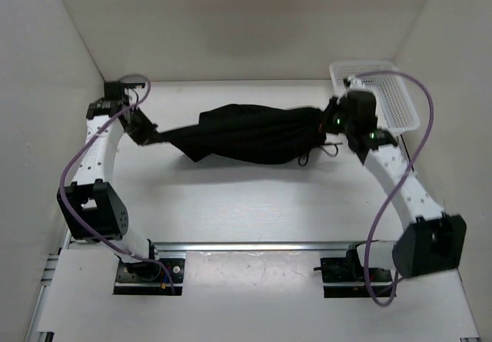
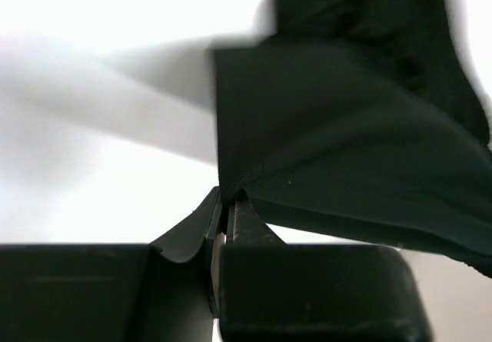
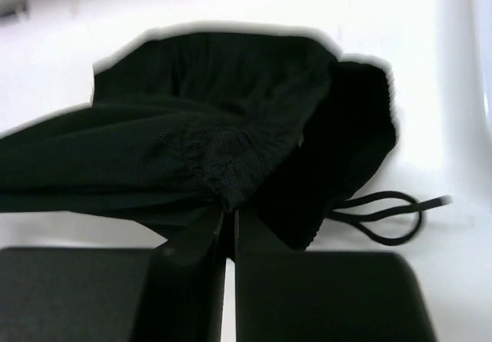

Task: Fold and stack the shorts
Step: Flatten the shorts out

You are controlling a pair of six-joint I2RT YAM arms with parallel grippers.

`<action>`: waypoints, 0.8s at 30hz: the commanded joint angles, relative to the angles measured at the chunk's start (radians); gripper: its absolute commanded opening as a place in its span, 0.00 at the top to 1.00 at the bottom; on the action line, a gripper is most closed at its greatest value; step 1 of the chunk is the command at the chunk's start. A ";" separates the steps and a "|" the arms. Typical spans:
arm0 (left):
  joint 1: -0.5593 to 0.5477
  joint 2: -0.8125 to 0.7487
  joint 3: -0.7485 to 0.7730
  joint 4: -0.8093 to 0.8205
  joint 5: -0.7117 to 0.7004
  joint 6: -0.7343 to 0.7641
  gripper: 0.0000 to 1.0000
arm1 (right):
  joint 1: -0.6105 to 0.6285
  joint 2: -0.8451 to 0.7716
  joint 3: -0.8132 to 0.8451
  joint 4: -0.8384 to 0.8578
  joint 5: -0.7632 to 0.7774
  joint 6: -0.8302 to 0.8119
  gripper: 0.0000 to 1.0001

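The black shorts [image 1: 246, 133] hang stretched between my two grippers across the far half of the table, sagging in the middle. My left gripper [image 1: 151, 136] is shut on the left end, pinching a corner of the fabric [image 2: 330, 150] at its tips [image 2: 228, 196]. At the right end my right gripper [image 1: 329, 124] is shut on the bunched waist [image 3: 207, 138], the cloth caught between its tips [image 3: 229, 207]. The thin black drawstring [image 3: 388, 215] dangles in loops at the right, also showing below the shorts [image 1: 317, 154].
A white plastic mesh basket [image 1: 392, 96] stands at the far right, just behind the right arm. White walls close the workspace on the left, back and right. A metal rail [image 1: 254, 247] with the arm bases runs along the near edge.
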 commanded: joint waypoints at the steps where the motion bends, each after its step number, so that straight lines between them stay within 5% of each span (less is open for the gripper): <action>1: -0.015 -0.071 -0.184 0.055 -0.023 0.001 0.90 | -0.014 -0.143 -0.285 0.094 -0.016 -0.055 1.00; 5: -0.054 -0.092 -0.395 0.126 -0.014 0.001 0.90 | -0.005 -0.278 -0.456 0.003 0.100 0.107 0.72; 12: -0.084 -0.135 -0.414 0.135 -0.033 0.001 0.90 | -0.005 -0.317 -0.426 -0.209 0.044 0.230 0.66; 18: -0.106 -0.135 -0.405 0.135 -0.033 0.010 0.90 | 0.004 -0.317 -0.449 -0.269 -0.092 0.346 0.27; 21: -0.127 -0.125 -0.405 0.135 -0.043 0.001 0.90 | 0.015 -0.317 -0.472 -0.280 -0.140 0.449 0.29; 22: -0.127 -0.125 -0.405 0.135 -0.043 0.001 0.90 | 0.015 -0.317 -0.481 -0.280 -0.140 0.475 0.41; 24: -0.140 -0.125 -0.405 0.135 -0.053 -0.008 0.90 | 0.059 -0.308 -0.481 -0.280 -0.101 0.517 0.50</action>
